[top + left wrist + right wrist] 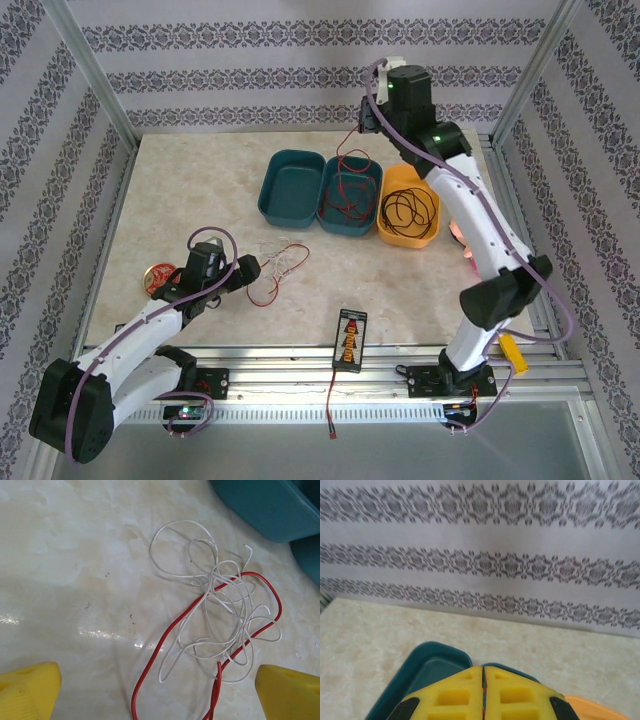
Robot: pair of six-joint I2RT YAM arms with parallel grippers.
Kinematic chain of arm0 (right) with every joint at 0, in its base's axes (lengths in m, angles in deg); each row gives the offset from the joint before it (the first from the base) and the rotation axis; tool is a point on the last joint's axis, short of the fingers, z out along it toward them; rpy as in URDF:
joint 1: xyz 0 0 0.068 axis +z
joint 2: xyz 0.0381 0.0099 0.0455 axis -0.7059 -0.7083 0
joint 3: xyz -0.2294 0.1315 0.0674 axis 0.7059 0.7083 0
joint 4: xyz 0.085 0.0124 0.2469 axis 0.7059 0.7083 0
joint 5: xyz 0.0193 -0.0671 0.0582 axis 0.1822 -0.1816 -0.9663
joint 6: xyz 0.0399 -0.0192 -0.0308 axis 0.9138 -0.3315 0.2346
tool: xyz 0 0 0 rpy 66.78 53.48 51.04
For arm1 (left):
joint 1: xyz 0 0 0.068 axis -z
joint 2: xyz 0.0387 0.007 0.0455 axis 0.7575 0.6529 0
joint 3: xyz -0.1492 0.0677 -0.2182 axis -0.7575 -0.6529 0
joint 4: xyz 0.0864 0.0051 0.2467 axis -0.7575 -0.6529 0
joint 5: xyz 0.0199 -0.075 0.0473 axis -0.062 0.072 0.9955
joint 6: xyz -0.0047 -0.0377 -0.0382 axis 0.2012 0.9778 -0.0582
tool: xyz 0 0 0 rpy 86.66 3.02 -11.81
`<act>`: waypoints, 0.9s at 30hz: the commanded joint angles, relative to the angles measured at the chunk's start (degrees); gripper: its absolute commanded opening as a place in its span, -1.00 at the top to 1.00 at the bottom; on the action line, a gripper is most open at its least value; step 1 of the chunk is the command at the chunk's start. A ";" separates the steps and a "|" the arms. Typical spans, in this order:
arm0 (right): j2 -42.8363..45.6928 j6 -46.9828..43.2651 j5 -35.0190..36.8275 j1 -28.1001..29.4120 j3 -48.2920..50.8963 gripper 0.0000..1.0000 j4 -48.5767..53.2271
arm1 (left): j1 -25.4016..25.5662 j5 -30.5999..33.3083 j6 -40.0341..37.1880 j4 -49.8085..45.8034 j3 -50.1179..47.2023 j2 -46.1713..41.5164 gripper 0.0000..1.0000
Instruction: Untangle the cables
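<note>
Left teal bin (292, 188): empty.
Middle teal bin (346, 230): red cable (345, 190), pinched by closed right gripper (483, 672).
Orange bin (405, 238): black cable (408, 207).
Left gripper (159, 690): open.

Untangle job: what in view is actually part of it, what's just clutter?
Job: white cable and loose red cable, tangled on table; binned red cable, pinched by right gripper; black cable in orange bin; empty teal bin, probably next drop.
Clutter: black device with red lead; round red object far left.
</note>
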 commanded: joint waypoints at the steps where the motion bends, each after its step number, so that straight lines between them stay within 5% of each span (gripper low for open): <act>1: -3.49 1.29 0.18 -1.15 -1.47 1.00 1.22 | -0.61 1.09 -0.33 -2.32 -0.52 -1.33 -0.99; 13: -9.11 4.89 -0.55 -3.14 2.34 1.00 1.75 | -0.92 1.69 -0.62 -3.46 -0.78 -2.72 -0.99; 27: -1.63 10.19 -2.73 -3.21 14.81 1.00 1.69 | -1.21 1.01 -0.19 -2.17 -0.95 -1.61 -0.99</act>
